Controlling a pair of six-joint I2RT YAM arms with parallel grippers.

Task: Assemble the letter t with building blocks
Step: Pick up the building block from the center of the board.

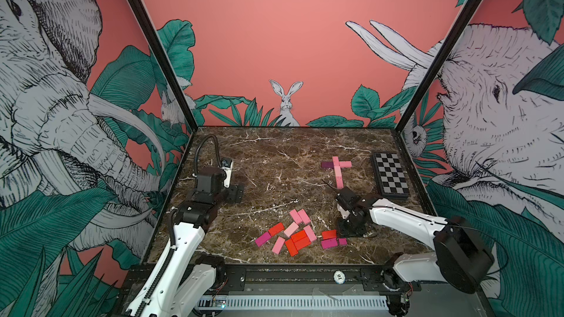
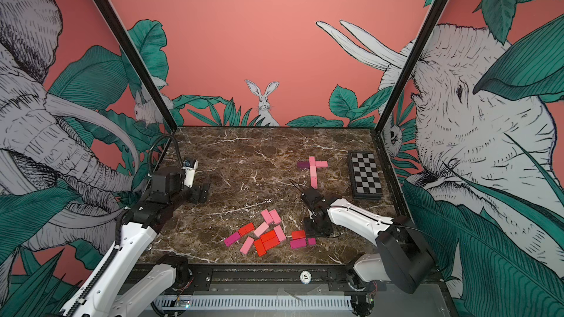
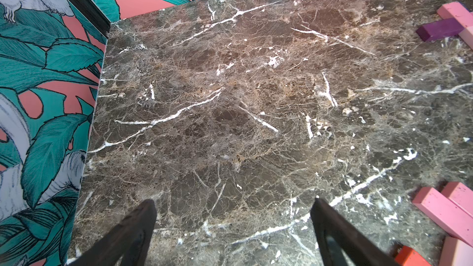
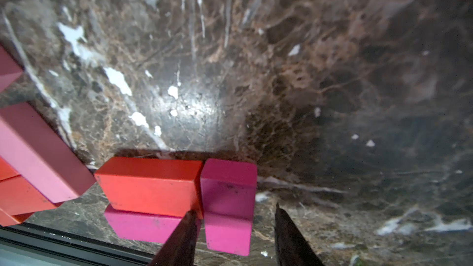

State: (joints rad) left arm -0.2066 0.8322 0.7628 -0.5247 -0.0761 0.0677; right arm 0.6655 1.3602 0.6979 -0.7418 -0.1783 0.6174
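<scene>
In both top views a cross (image 1: pixel 337 172) (image 2: pixel 313 173) of blocks lies flat on the far right of the table (image 1: pixel 274 154), beside the board (image 1: pixel 390 175). It has a pink stem, with a purple block (image 1: pixel 327 164) and a pink one as arms. A loose pile (image 1: pixel 294 234) of red, pink and magenta blocks sits near the front edge. The left gripper (image 1: pixel 236 192) is at the left, well apart from every block. The right gripper (image 1: pixel 346 234) points down just right of the pile, at a small magenta block (image 1: pixel 342 241).

In the left wrist view, the left gripper (image 3: pixel 233 200) is spread wide over bare table and holds nothing. The purple block (image 3: pixel 439 29) shows at the frame's edge.

In the right wrist view, the right gripper (image 4: pixel 235 208) straddles the magenta block (image 4: pixel 227 195), which sits against a red block (image 4: pixel 151 185). One finger (image 4: pixel 184 236) is at the block's side. The other finger (image 4: pixel 289 236) stands clear of it, so the jaws are parted and not clamped.
</scene>
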